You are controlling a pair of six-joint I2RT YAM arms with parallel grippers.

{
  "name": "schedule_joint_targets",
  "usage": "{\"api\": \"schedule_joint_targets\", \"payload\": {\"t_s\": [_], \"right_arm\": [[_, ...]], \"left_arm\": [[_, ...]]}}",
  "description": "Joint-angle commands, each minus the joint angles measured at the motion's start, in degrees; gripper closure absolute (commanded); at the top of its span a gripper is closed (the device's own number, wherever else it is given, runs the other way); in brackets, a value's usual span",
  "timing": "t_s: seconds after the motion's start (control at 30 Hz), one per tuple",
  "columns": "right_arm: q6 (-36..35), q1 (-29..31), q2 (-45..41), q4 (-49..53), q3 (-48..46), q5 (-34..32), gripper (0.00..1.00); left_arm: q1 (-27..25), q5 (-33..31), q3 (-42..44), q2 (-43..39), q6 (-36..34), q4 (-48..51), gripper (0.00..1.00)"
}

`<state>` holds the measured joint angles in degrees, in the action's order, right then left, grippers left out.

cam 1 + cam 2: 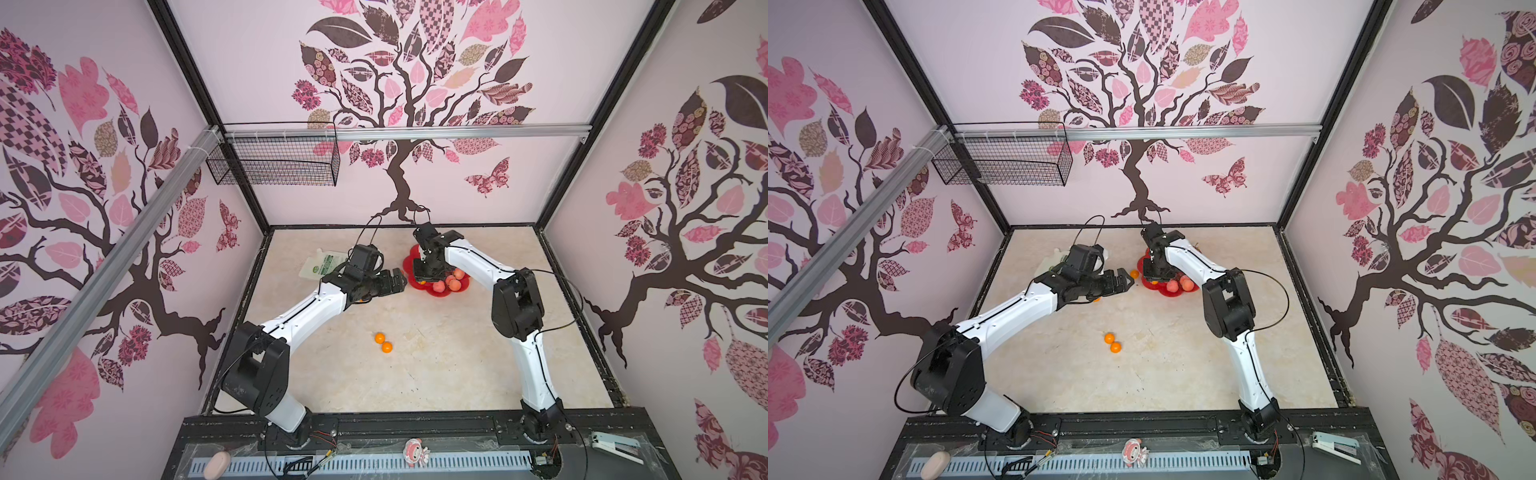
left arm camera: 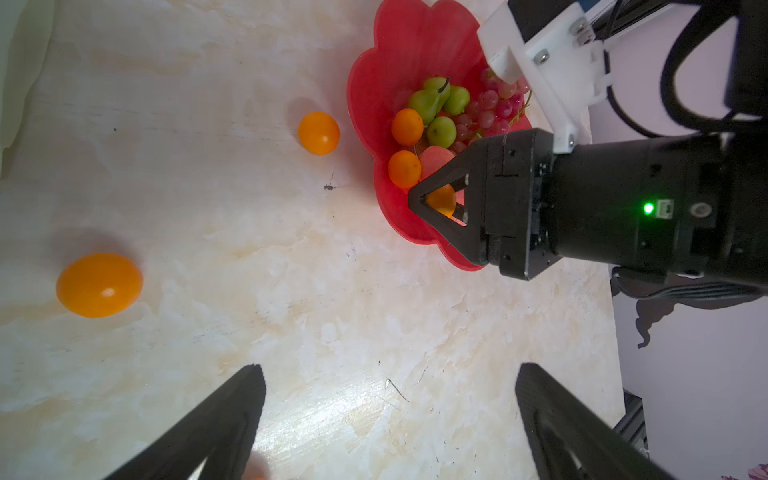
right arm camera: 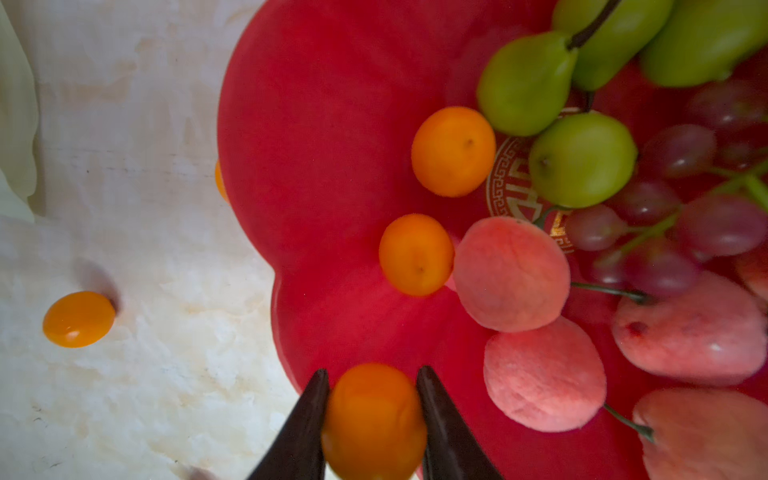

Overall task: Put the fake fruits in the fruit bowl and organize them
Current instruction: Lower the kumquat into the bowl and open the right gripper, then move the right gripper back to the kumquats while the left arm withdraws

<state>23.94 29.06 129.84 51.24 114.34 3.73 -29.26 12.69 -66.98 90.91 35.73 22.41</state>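
Red scalloped plastic fruit bowl [image 2: 374, 95] holds green pears [image 3: 582, 160], pink peaches [image 3: 511, 274], purple grape bunch [image 3: 681, 232], two small orange plastic balls [image 3: 453, 151]. My right tool [image 3: 372, 372] pinches a third ball [image 3: 374, 424] over its rim; left tool [image 2: 390, 368] wide, empty. I judge four to go on the bench [image 1: 457, 365]: stray ball [image 2: 318, 133] beside bowl, another ball [image 2: 99, 285] farther out, touching pair [image 1: 380, 338] mid-bench.

Marbled cream tabletop [image 1: 457, 374]: red fruit bowl [image 1: 409, 262], white pouch [image 1: 322, 266], orange pair [image 1: 379, 338], orange [image 1: 1134, 274] beside bowl.

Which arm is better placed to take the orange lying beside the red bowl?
Probably left: the left pincer is open, empty, facing that orange; the right pincer grips a second orange over the bowl.
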Motion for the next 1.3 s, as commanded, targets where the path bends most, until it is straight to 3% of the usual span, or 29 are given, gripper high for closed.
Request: {"api": "schedule_joint_targets", "payload": {"t_s": [0.0,0.47,0.73,1.1,1.27], "right_arm": [[-0.7,-0.5,2.3,2.6,2.2,-1.2,0.63],[-1.6,-0.7,4.0,5.0,6.3,-2.4,0.52],[-1.4,-0.6,-2.6,6.2,5.9,-2.5,0.51],[1.4,7.5,-21.4,-7.2,-17.0,-2.5,0.51],[5.8,12.1,-27.2,-13.2,-29.5,-0.5,0.51]], "left_arm": [[-0.3,-0.4,-2.8,0.8,-0.4,0.1,0.02],[-0.4,0.1,-3.3,1.2,-2.1,2.5,0.02],[-1.4,-2.7,-0.9,-5.0,-3.1,5.5,0.02],[-2.5,-8.3,11.6,-19.9,-1.0,8.0,0.02],[-2.6,-11.2,17.6,-27.7,4.9,13.4,0.02]]}}
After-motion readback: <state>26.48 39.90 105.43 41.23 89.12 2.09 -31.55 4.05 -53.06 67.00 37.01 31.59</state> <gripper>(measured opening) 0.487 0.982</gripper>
